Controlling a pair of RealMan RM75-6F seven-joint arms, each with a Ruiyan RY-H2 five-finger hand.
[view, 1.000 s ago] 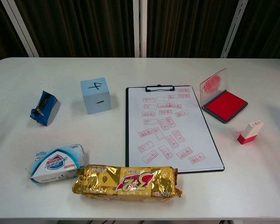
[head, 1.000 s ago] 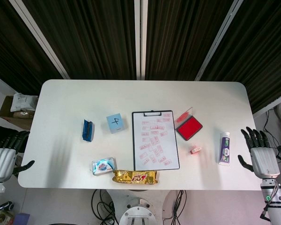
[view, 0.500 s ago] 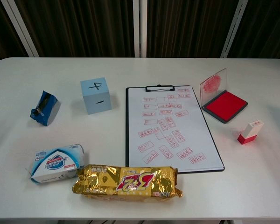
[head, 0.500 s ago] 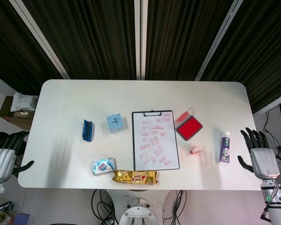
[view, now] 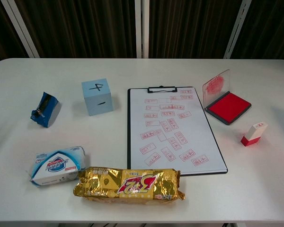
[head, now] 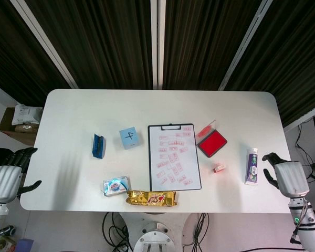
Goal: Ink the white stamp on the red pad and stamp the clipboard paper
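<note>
The white stamp with a red base (head: 219, 168) (view: 253, 134) stands upright on the table, right of the clipboard (head: 195, 181) (view: 213, 151). The clipboard's paper carries several red imprints. Behind the stamp sits the red ink pad (head: 212, 143) (view: 228, 107) with its clear lid raised. My right hand (head: 284, 176) hovers at the table's right edge, holding nothing, its dark fingers pointing in towards the table. My left hand (head: 6, 177) hangs off the left edge, fingers apart and empty. Neither hand shows in the chest view.
A toothpaste tube (head: 251, 166) lies between the stamp and my right hand. Left of the clipboard stand a blue cube (head: 128, 137) (view: 97, 97) and a blue holder (head: 98, 145) (view: 45, 109). A soap pack (head: 116, 185) (view: 58, 165) and gold snack packet (head: 151, 198) (view: 130, 183) lie along the front edge.
My right hand has shifted slightly left towards the table and turned, its fingers now angled inward. The left hand barely moved. Nothing on the table changed.
</note>
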